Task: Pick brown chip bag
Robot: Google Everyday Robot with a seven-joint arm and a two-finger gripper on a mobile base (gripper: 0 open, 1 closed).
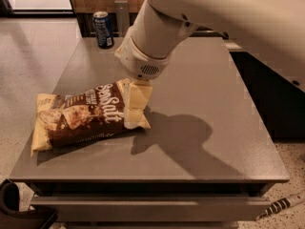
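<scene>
The brown chip bag [81, 116] lies flat on the left part of the grey table [214, 147], dark brown with pale yellow ends and white "Sea Salt" lettering. My gripper [137, 109] hangs down from the white arm [157, 37] and sits over the bag's right end, at or just above its surface. The gripper covers part of the bag's right edge.
A blue soda can [103, 29] stands at the table's far left corner. The white arm crosses the top of the view and hides the far middle of the table. A drawer front runs below the table's near edge.
</scene>
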